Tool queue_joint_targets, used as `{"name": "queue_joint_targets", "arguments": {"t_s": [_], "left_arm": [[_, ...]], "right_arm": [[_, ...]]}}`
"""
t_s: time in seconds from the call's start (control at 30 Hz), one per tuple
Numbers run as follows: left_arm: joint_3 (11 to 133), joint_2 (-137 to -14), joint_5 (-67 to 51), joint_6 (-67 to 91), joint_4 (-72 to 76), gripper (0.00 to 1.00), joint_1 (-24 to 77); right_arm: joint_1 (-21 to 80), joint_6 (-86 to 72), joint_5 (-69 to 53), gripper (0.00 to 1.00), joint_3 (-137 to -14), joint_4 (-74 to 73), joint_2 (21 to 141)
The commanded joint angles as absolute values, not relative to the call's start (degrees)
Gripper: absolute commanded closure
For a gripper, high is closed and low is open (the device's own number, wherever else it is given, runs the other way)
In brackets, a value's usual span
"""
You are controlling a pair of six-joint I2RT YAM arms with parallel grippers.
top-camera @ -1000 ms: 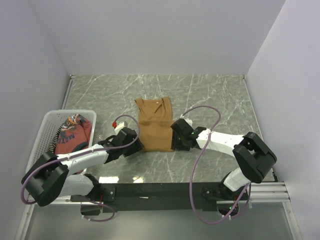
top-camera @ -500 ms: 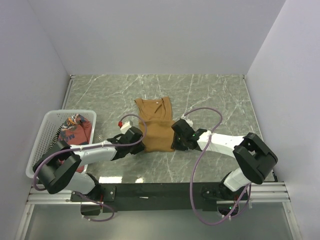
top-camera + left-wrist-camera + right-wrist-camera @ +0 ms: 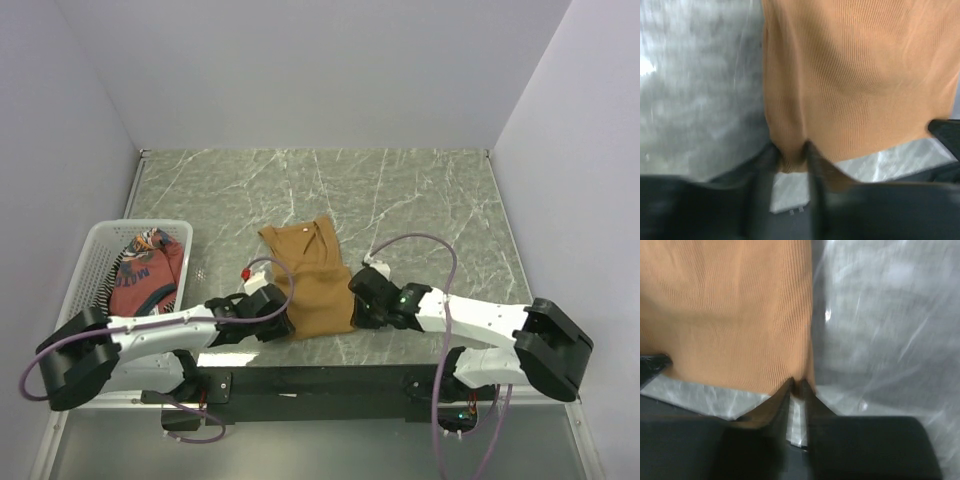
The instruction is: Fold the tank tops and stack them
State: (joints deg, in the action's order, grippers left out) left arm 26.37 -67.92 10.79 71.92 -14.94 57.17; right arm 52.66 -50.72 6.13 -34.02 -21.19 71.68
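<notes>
Now, left fingers (image 3: 816, 175) and right fingers (image 3: 775, 404) clamp tan tank top (image 3: 305, 285) hem corners; fold step in hand, next likely letting go of hem to regrip top.

I log: spread tank top (image 3: 308, 285) flat on table (image 3: 420, 200), centre, close to front edge. At its near-left hem corner, left gripper (image 3: 284, 325); at near-right, right gripper (image 3: 357, 312) (both pinching cloth). Far left, basket (image 3: 88, 262), bundled tank tops (image 3: 145, 272) inside.
</notes>
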Motion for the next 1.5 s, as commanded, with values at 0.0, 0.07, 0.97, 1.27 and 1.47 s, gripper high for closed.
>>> {"name": "queue_joint_targets", "arguments": {"t_s": [0.0, 0.07, 0.97, 1.27, 1.47], "left_arm": [[25.7, -62.3, 9.3, 74.6, -22.0, 0.55, 58.3], [29.5, -59.3, 12.6, 74.0, -24.5, 0.41, 58.0], [56.7, -98.8, 5.0, 57.4, -7.8, 0.99, 14.4], [59.8, -102.5, 0.8, 57.3, -1.2, 0.98, 16.3], [62.1, -103.0, 0.6, 56.8, -1.2, 0.99, 17.8]], "right_arm": [[55.5, -53.7, 8.7, 0.7, -32.4, -25.1, 68.2], [55.6, -53.4, 9.1, 0.62, -32.3, -24.9, 66.3], [50.5, -42.4, 12.7, 0.7, -58.3, -26.4, 79.5], [50.1, -42.6, 12.7, 0.7, -56.7, -25.6, 78.3], [49.5, -42.6, 12.6, 0.71, -55.6, -25.3, 77.6]]}}
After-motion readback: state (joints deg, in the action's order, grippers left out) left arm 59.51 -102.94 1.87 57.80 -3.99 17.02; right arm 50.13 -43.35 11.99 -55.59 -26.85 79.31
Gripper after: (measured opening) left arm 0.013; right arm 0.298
